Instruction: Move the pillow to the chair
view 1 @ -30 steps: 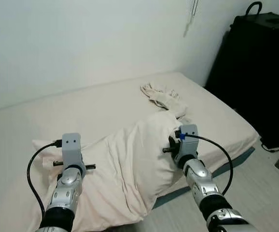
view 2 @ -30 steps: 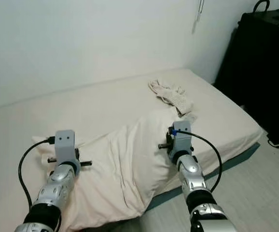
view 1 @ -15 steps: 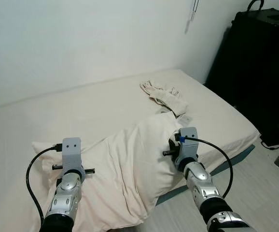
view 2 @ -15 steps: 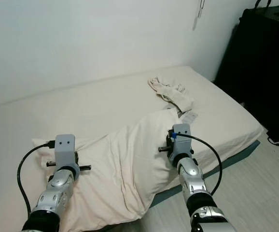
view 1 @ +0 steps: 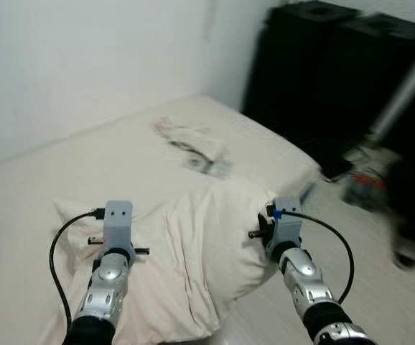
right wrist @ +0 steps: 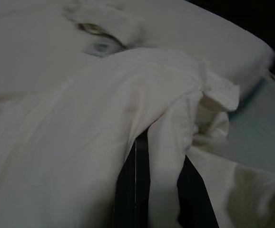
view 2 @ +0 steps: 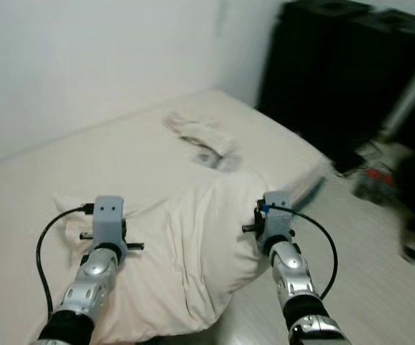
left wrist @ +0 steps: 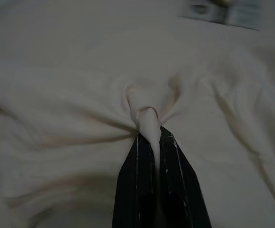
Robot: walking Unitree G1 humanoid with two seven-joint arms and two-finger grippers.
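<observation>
Left hand (left wrist: 149, 135) pinching a pillow (view 1: 207, 244) fold; right hand (right wrist: 159, 142) clamped on its corner, fingertips buried in cloth; bed (view 1: 42, 172) blurred

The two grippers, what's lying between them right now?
In the left eye view, the cream pillow spans the stretch between the left gripper and the right gripper; each wrist view shows its fingers pinching a fold of it.

Open bed (view 1: 85, 158): bare mattress beyond the pillow (view 1: 193, 251).
Obstacle: crumpled cloth (view 1: 189, 138) near the far edge.
Right side: black cabinets (view 1: 322, 79), blurred floor clutter (view 1: 369, 190).
</observation>
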